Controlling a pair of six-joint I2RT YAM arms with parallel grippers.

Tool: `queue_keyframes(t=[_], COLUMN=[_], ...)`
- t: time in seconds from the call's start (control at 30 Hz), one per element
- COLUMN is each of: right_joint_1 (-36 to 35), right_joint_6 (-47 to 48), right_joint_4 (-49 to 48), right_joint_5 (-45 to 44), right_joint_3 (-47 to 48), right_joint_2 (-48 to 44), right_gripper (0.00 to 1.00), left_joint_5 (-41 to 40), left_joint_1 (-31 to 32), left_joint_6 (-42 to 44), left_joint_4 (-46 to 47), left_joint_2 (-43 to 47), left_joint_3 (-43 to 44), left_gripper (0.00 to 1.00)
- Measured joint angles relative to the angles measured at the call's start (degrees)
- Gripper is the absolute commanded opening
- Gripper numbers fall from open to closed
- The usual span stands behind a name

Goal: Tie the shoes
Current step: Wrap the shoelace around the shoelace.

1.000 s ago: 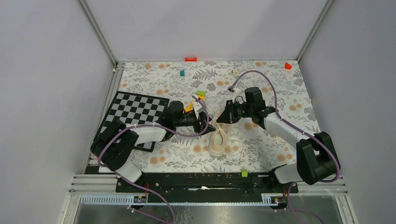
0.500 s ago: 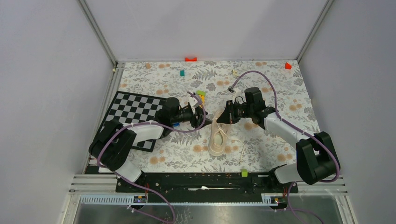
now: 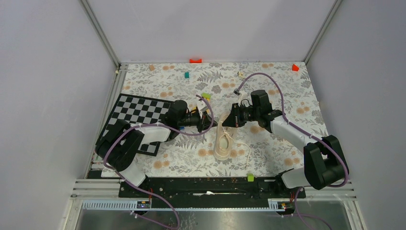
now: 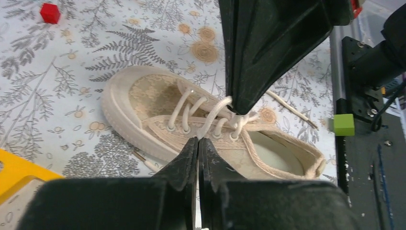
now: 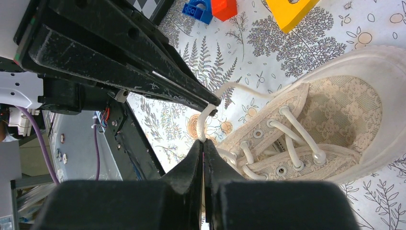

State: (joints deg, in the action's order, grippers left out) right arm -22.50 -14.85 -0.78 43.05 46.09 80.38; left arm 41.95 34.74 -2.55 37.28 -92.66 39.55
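The cream-beige sneaker [image 3: 223, 142] lies on the floral mat with its toe pointing away from the arm bases. It shows upright in the left wrist view [image 4: 158, 98] and in the right wrist view [image 5: 335, 115]. My left gripper [image 4: 197, 140] is shut on a pale lace strand [image 4: 214, 117] over the eyelets. That strand runs up to the tip of my right gripper [image 4: 235, 109]. My right gripper [image 5: 203, 143] is shut on the same lace [image 5: 205, 120], and the left gripper's fingertips [image 5: 213, 103] touch it just above. From overhead both grippers [image 3: 210, 122] [image 3: 225, 122] meet above the shoe's toe end.
A loose lace end [image 3: 246, 152] trails right of the shoe. A chessboard [image 3: 139, 112] lies under the left arm. Small coloured blocks are scattered around: red [image 3: 195, 60], red [image 3: 295, 67], green [image 3: 186, 75], yellow-green [image 3: 206, 96]. Another green block [image 3: 250, 178] sits by the front rail.
My left gripper's jaws have closed on the lace, after swinging a little left and coming back toward the shoe. The right gripper and the shoe have stayed put.
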Motion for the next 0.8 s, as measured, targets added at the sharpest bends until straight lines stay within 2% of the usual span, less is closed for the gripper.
queue_keyframes(t=[0.8], right_joint_1=[0.00], right_joint_6=[-0.59], right_joint_4=[-0.04], right_joint_5=[0.02], right_joint_3=[-0.04], right_joint_2=[-0.02], right_gripper=[0.00], left_joint_5=[1.57], left_joint_1=[3.74], left_joint_6=[-5.31], left_joint_4=[5.31], left_joint_2=[-1.49], left_joint_3=[-0.83], left_gripper=[0.00])
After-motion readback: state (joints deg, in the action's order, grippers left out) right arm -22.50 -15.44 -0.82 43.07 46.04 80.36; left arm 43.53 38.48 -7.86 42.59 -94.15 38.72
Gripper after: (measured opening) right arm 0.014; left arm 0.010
